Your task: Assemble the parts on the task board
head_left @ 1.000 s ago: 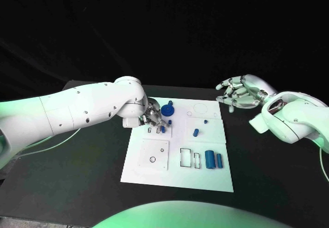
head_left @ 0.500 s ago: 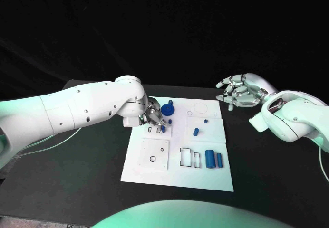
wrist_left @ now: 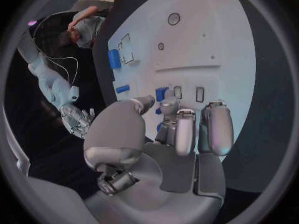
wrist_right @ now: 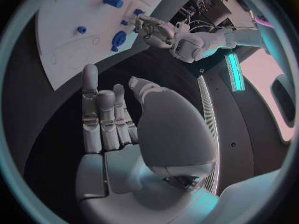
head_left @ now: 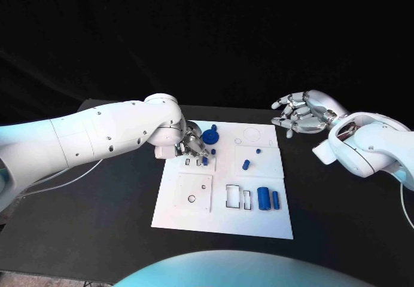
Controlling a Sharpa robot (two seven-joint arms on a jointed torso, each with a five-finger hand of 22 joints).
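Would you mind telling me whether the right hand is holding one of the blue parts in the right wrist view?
No, the right hand holds nothing; its fingers are extended and apart above the black table, away from the task board.

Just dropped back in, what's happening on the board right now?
The left hand is down over the far left part of the task board, its fingers at a small blue part beside the slots there; whether it grips it is unclear. The right hand hangs open off the board's far right corner, holding nothing. Two blue cylinders lie near the board's right edge.

Overhead head view, two wrist closeups
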